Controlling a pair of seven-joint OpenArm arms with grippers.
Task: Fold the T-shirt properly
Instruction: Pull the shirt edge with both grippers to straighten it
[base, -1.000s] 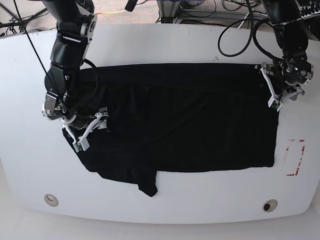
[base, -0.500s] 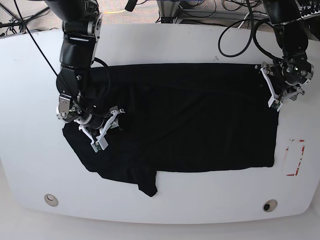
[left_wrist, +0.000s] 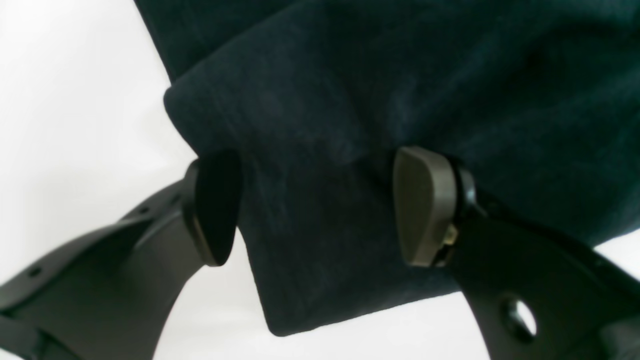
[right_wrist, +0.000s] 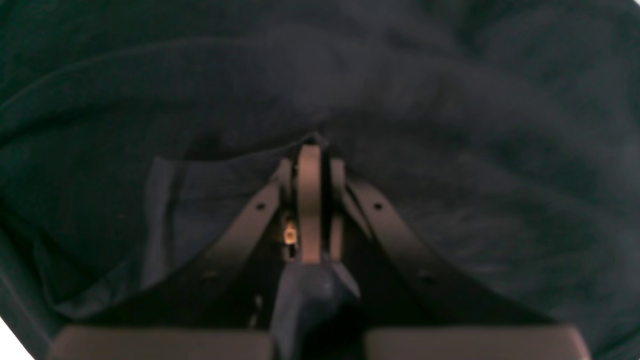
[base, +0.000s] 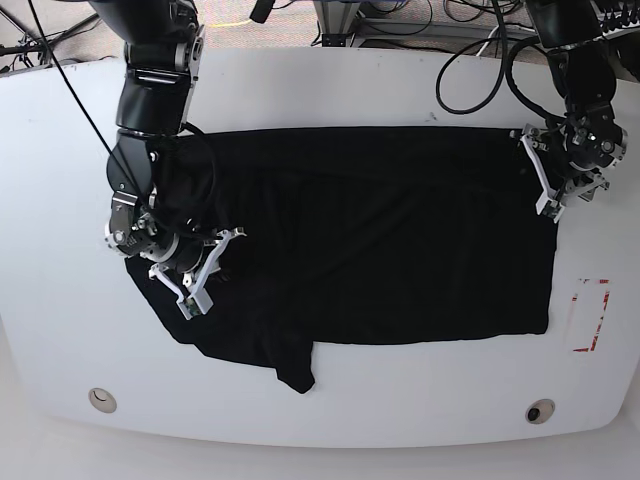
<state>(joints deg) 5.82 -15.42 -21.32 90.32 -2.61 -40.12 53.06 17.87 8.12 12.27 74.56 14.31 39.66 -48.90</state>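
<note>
Since half a second ago we see the right gripper (base: 205, 272) has slid down and a little toward the near edge of the table (base: 330, 85), now sitting lower on the T-shirt (base: 380, 230), while the left gripper (base: 543, 180) has kept its place at the shirt's far right corner. In the right wrist view the right gripper (right_wrist: 310, 150) has its jaws drawn tight together, and we make out a fold of the black cloth pinched at their tips, with fabric filling the whole view around them. In the left wrist view the left gripper (left_wrist: 320, 205) stands wide apart, its two pads straddling a corner of the T-shirt (left_wrist: 400, 90) without pressing it; the cloth corner lies below them on the white table (left_wrist: 65, 125). The shirt lies spread across the middle of the table, mostly flat, with a bunched sleeve (base: 290, 370) trailing toward the near edge on the base view's left.
</note>
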